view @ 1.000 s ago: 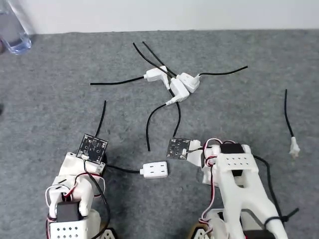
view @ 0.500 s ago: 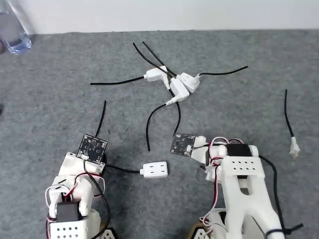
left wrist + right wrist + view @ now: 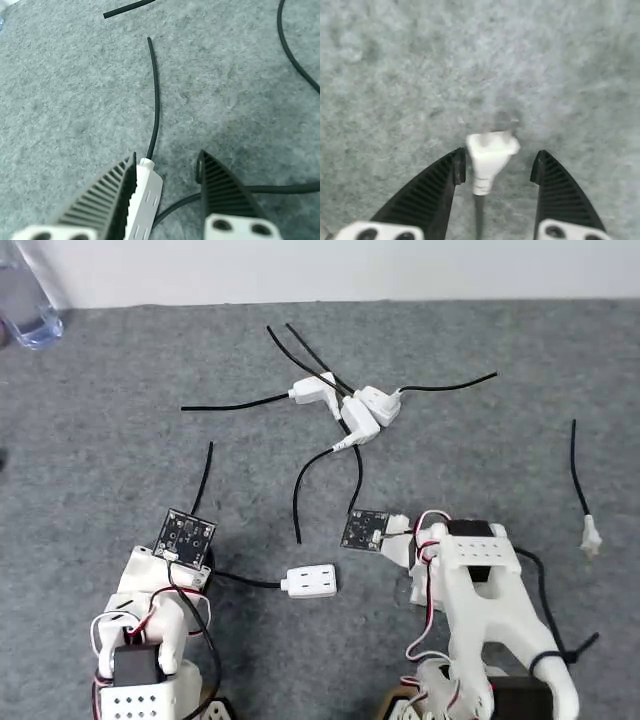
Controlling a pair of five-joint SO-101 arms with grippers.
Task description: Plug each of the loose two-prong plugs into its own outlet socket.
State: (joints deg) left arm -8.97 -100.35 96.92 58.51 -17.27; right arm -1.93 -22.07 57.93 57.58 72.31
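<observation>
While the left end effector [image 3: 167,156] stays apart, the right end effector [image 3: 500,154] swings slightly; apart, straddling a plug [image 3: 487,147].

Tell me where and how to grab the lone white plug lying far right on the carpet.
Grip the white plug across its body's narrow sides, coming down from above. It lies flat on the carpet, cord trailing toward the far edge, so a top approach should clear the cord.
</observation>
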